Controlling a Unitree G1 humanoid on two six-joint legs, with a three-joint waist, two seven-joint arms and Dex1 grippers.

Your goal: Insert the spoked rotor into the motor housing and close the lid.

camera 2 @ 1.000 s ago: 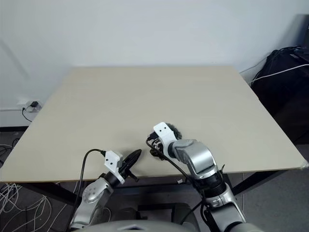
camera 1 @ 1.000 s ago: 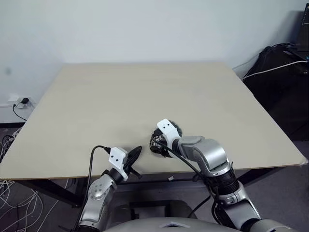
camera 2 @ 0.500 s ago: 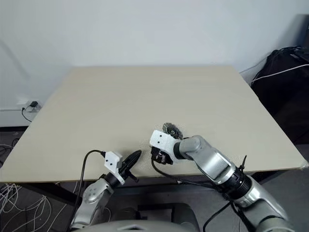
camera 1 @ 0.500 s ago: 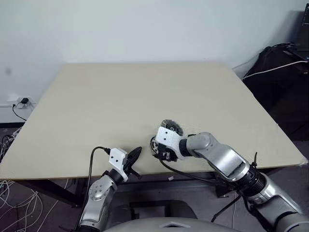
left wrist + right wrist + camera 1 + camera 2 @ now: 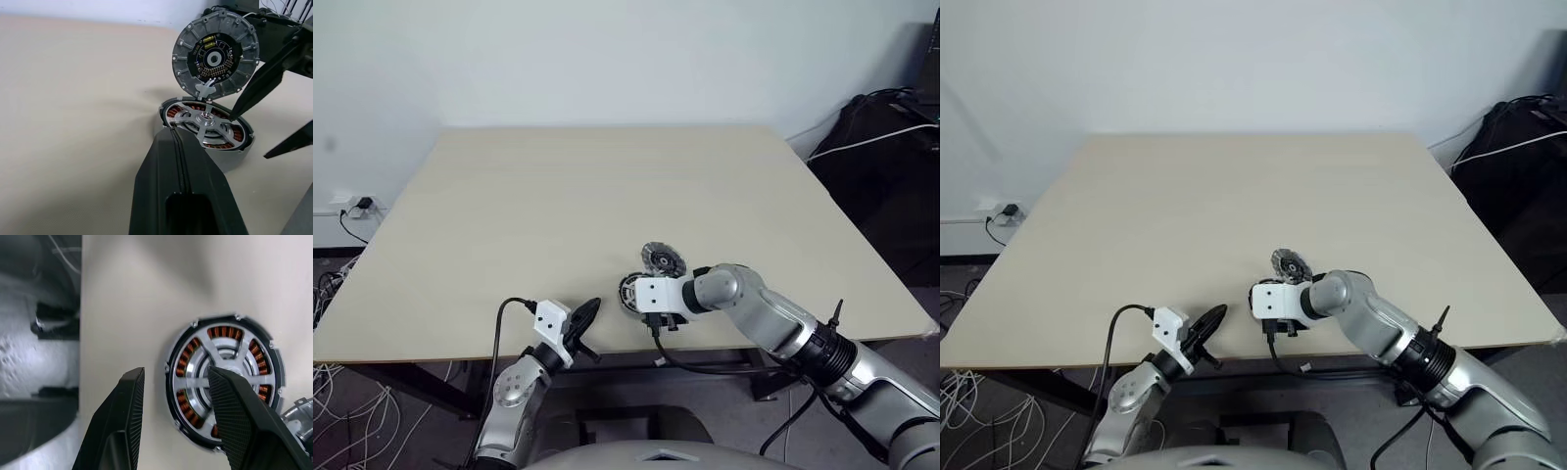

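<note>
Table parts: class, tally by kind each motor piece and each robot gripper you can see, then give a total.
Spoked rotor, seated in the housing: 1
Motor housing with copper windings: 1
Lid, hinged up, standing open: 1
Grippers: 2, the left gripper shut and the right gripper open over the housing
Total: 5

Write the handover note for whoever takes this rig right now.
Left gripper: shut, empty, hovering near the table's front edge.
Right gripper: open, empty, over the motor housing.
Spoked rotor: already seated in the housing, over the copper windings.
Lid: open, tilted up at the housing's far side, joined at a small hinge.
Left to do: close the lid.
</note>
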